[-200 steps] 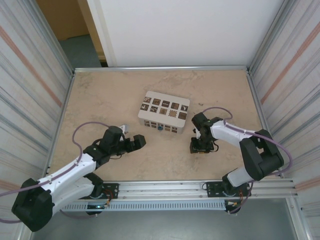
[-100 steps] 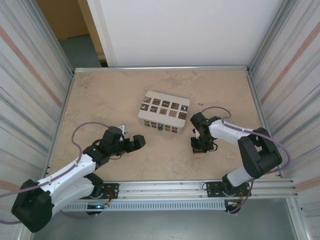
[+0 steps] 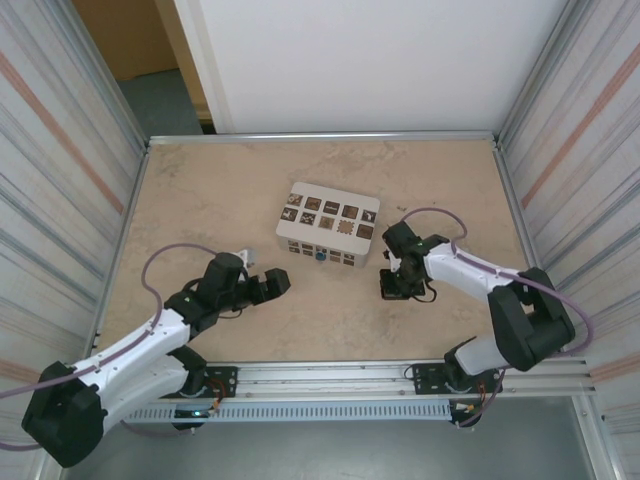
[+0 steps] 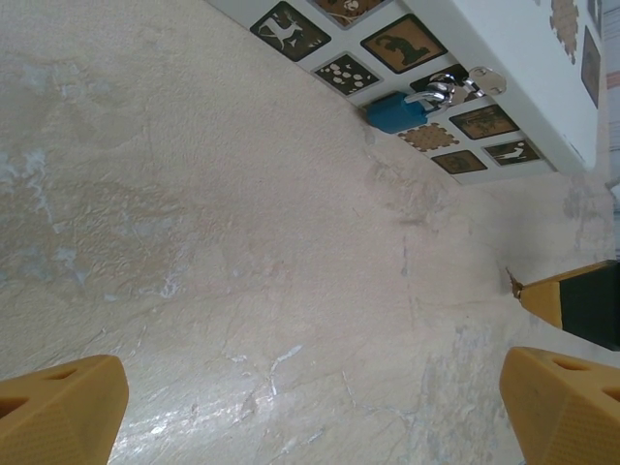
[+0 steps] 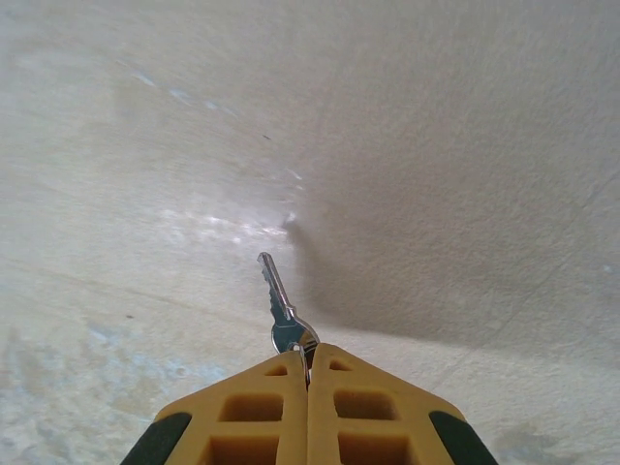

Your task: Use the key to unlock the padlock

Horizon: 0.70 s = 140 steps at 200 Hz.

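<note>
Padlock, small, blue-bodied with a silver shackle (image 4: 397,109): hung from a metal tab low on the near face of a white rectangular box set with brown picture tiles (image 3: 328,224), which stands mid-way across the beige marbled counter (image 3: 220,190); shackle looks closed, so the lock is judged not yet opened. Key, plain silver metal with a rounded head (image 5: 281,312): gripped by the head between the right arm's jaws, which are clenched tight with the yellow fingers (image 5: 257,412) meeting over it. The blade juts free ahead of them and slants down toward the counter. This hold presumably leaves the whole blade free to enter the keyhole. The pair sits just right of the box, apart from it and well short of the padlock. Left arm's jaws: released, spread wide, nothing between them, low over the counter and facing the padlock from the near left, probably stationed to steady the lock body when the key arrives. Markings: tiles carry dark or light pictures and patterns only. No brand, label or legible writing can be made out on lock, key or box.
</note>
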Each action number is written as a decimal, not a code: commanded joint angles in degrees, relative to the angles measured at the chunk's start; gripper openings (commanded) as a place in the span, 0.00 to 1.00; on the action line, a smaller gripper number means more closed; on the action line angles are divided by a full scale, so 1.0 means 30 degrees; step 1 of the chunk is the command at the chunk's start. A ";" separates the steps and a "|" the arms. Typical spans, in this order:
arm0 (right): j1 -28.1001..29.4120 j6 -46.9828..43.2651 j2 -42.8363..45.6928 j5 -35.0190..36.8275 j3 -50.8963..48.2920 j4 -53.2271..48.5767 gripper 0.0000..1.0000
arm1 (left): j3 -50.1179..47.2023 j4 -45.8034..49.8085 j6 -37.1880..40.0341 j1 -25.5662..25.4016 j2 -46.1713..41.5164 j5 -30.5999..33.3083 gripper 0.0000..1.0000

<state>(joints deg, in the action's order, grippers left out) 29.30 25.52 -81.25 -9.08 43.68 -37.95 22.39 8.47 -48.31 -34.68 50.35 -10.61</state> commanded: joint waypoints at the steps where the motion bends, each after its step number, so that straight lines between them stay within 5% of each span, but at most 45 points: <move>1: 0.0048 0.0404 0.1307 -0.0778 -0.0365 0.1059 0.00 | 0.0925 0.0401 -0.0089 -0.0091 -0.0498 0.0077 0.99; 76: 0.0019 0.1822 0.5511 -0.2638 -0.1255 0.5607 0.00 | 0.1891 -0.2023 -0.0928 -0.0079 -0.1313 -0.1220 0.97; 140: 0.0977 0.3271 0.7226 -0.3296 -0.1829 1.0692 0.00 | 0.3610 -0.4767 0.0134 -0.0129 0.0125 -0.2857 0.74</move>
<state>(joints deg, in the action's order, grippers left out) 30.50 32.64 -60.97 -17.45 38.85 -13.47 29.87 -0.19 -49.82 -34.68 48.42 -15.62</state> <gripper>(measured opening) 0.048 0.797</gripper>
